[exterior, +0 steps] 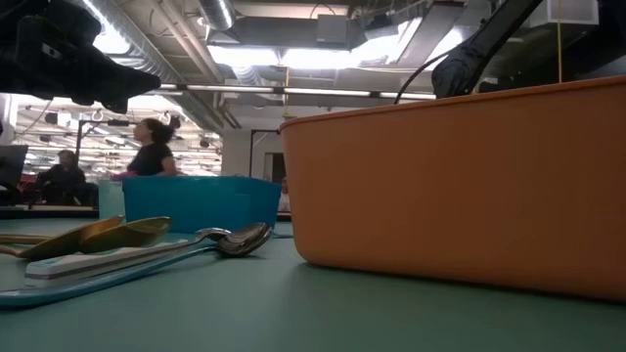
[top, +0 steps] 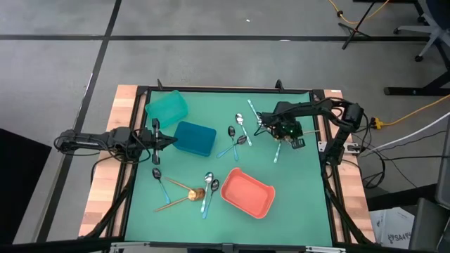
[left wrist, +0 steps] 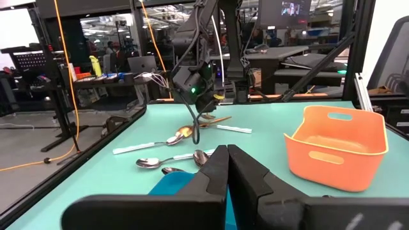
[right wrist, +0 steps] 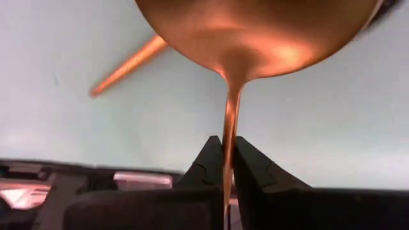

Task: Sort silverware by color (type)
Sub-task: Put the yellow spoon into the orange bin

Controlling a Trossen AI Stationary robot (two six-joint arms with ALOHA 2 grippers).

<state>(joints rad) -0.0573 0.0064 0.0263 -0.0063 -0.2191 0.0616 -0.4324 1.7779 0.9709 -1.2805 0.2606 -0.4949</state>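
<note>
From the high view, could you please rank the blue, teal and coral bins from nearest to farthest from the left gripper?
From the left gripper:
1. Blue bin, just past its shut fingertips, toward the table's middle.
2. Teal bin, at the far-left corner.
3. Coral bin, near edge, right of centre.

Bright overhead ceiling lights point(exterior: 293, 54), soft shadows, blurred foreground coral bin point(exterior: 460, 186), glare on copper spoon point(right wrist: 255, 38)

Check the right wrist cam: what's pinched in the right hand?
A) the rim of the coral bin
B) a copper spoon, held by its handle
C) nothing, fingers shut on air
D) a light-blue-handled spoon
B. In the right wrist view the right hand has its two dark fingers closed on the thin handle of a copper spoon, whose bowl fills the top of that picture above the green table.
</note>
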